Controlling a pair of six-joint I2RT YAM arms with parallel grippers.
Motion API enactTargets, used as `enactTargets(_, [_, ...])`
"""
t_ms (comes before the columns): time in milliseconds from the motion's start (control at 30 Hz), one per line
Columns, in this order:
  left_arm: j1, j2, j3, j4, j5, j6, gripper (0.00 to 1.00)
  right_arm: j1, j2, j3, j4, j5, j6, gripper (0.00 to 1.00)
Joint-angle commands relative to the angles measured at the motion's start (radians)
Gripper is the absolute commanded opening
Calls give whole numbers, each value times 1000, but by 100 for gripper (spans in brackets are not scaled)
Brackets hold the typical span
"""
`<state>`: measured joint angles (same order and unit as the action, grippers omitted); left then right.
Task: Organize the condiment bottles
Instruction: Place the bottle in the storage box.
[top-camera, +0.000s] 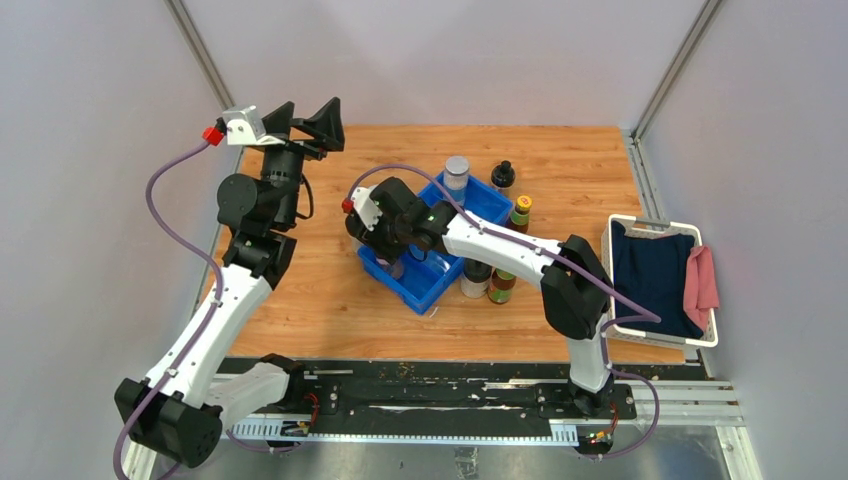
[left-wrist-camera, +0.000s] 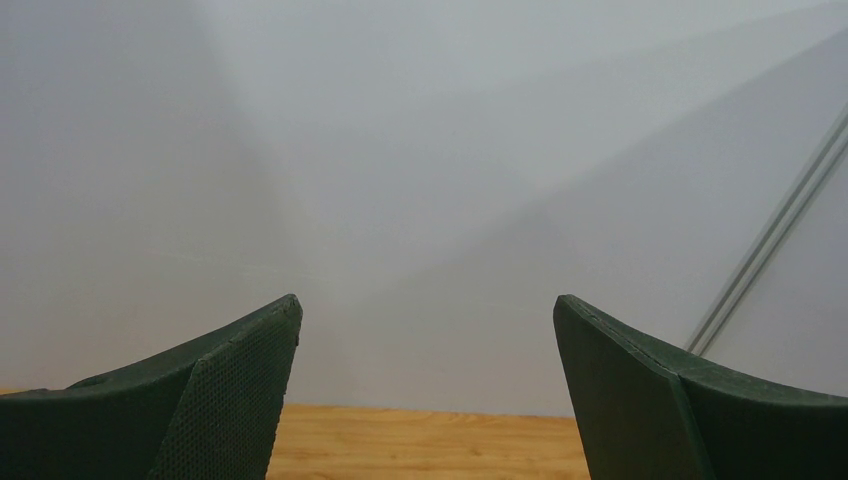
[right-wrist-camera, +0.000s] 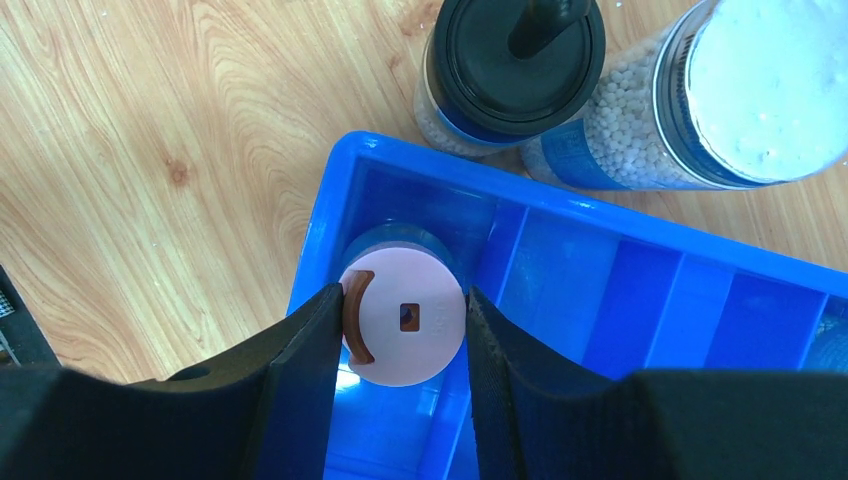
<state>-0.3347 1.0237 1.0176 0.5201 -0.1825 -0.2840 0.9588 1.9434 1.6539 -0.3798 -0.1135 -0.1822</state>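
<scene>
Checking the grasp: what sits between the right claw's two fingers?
A pink-lidded jar, standing in the corner of the blue tray, the fingers against its lid. The right wrist view shows it.

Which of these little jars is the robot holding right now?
The pink-lidded jar, clamped in the right end effector in a corner of the blue tray; the black-lidded jar stands outside, untouched.

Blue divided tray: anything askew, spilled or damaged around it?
Only the blue divided plastic tray sits skewed, diagonal to the edges of the wooden table. The condiment bottles in view stand upright, no spill shows; the right gripper clamps a pink-lidded jar in a corner compartment.
</scene>
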Motion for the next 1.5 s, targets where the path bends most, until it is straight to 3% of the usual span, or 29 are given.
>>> enactTargets(0, [6, 6, 28, 4, 11, 14, 99, -5, 18, -14, 23, -54, -7, 0])
enactTargets(633, [6, 19, 28, 4, 16, 10, 99, -6, 34, -16, 48, -62, -8, 0])
enactTargets(1467, [-8, 63, 34, 14, 21, 9, 99, -20, -44, -147, 173, 48, -5, 0])
